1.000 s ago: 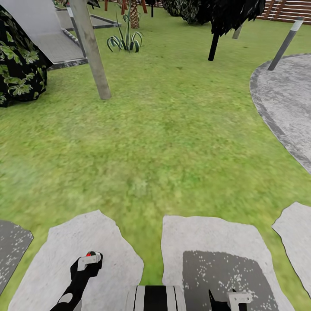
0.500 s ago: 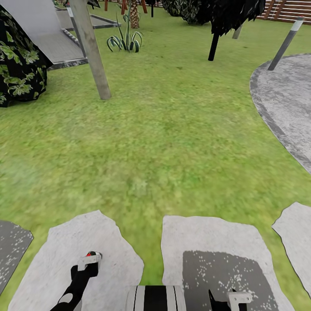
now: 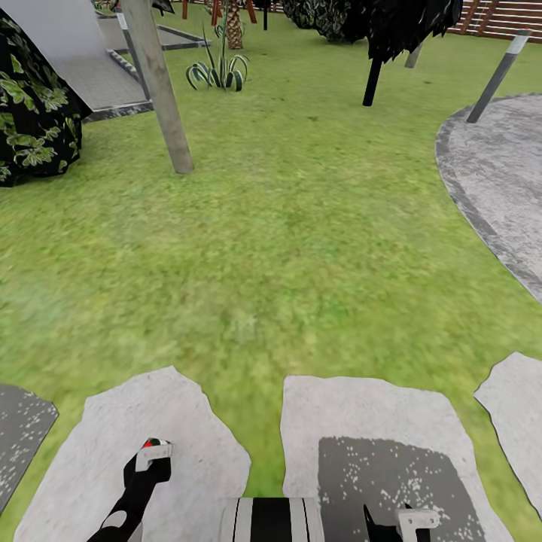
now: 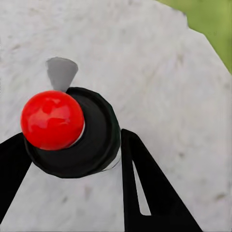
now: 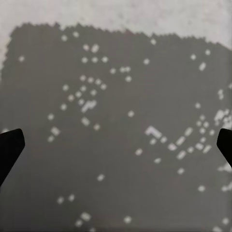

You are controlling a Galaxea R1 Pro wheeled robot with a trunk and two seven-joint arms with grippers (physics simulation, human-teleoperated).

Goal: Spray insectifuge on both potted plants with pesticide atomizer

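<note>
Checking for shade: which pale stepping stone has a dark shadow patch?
The stepping stone under the right gripper; the stone under the left gripper is evenly pale.

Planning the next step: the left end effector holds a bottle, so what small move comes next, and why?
Probably straighten the torso to tilt the view up, keeping the base in place. The left end effector grips the red-topped black bottle above a stone slab, and the spiky rosette plant looks too far off to spray.
</note>
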